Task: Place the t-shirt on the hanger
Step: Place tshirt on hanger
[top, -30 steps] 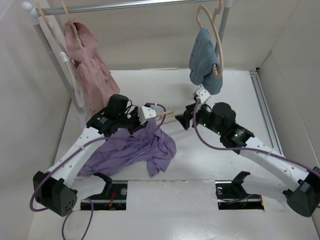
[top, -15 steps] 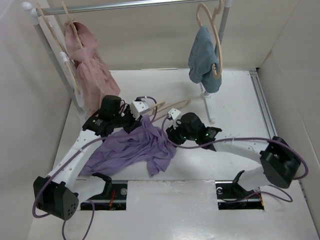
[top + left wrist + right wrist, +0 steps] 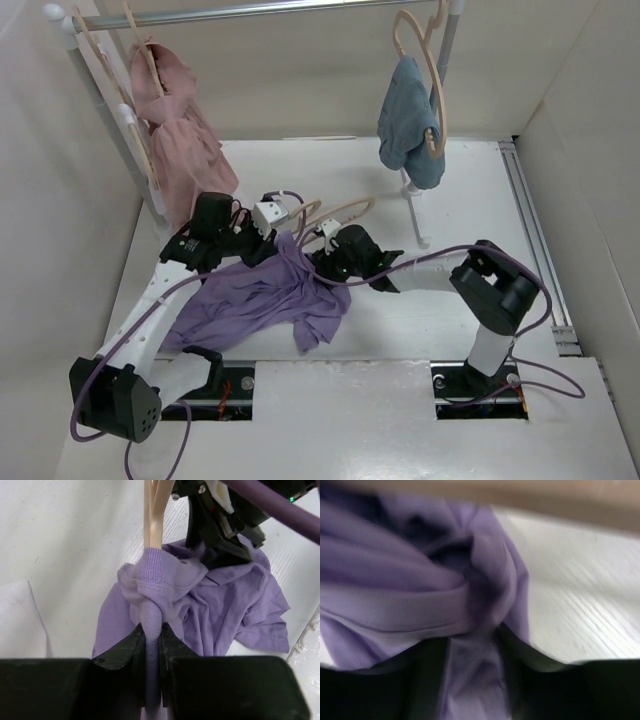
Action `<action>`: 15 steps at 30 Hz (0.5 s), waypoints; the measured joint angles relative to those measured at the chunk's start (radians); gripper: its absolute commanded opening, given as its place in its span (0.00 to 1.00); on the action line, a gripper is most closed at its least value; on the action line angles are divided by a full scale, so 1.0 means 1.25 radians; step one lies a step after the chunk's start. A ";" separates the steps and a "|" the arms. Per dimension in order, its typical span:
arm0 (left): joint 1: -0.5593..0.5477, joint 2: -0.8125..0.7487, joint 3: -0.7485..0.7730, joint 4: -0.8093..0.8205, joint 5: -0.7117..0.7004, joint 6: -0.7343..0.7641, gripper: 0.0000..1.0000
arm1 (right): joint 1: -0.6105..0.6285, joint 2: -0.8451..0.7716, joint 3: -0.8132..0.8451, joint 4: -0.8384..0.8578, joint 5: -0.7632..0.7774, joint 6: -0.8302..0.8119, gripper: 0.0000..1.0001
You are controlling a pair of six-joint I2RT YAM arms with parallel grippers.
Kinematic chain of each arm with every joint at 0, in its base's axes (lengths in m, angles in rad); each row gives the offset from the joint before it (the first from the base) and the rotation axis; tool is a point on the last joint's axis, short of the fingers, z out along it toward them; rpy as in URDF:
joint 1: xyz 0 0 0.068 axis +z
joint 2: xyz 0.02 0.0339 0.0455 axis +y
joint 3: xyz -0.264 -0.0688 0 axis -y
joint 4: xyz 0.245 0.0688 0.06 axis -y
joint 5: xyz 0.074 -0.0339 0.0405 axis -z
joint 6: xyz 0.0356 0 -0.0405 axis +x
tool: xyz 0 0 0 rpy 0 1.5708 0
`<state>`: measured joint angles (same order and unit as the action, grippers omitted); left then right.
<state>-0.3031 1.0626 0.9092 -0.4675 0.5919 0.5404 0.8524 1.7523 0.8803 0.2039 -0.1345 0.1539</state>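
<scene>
Lavender t-shirt collar wraps the hanger; only wrist views show us left gripper clamped on the t-shirt and right gripper closing on it.

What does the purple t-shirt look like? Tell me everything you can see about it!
The t-shirt is plain, soft, lavender-purple cloth with a ribbed collar. It lies crumpled on the white table, with most of it spread low. The left tool pinches the collar, which is lifted in a bunch, and the end of the tan hanger pokes into it. The right tool has cloth between its fingers too, though that view is blurred.
</scene>
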 measured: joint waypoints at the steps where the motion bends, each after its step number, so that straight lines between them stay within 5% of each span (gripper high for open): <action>1: 0.008 0.000 0.000 -0.001 0.005 0.000 0.00 | 0.000 0.015 0.013 0.016 -0.004 0.005 0.34; 3: 0.021 0.000 0.000 -0.003 0.019 0.000 0.00 | 0.000 0.044 0.034 0.045 -0.009 0.016 0.01; 9: 0.070 0.000 0.003 -0.029 0.067 0.015 0.00 | -0.026 0.018 -0.030 0.109 -0.028 0.054 0.00; 15: 0.176 0.004 0.074 -0.159 0.186 0.154 0.00 | -0.142 -0.237 -0.228 0.092 0.037 0.125 0.00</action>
<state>-0.0826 1.0676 1.0012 -0.6659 0.8246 0.7322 0.6750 1.4567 0.5957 0.3195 -0.0879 0.3096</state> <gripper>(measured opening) 0.072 0.024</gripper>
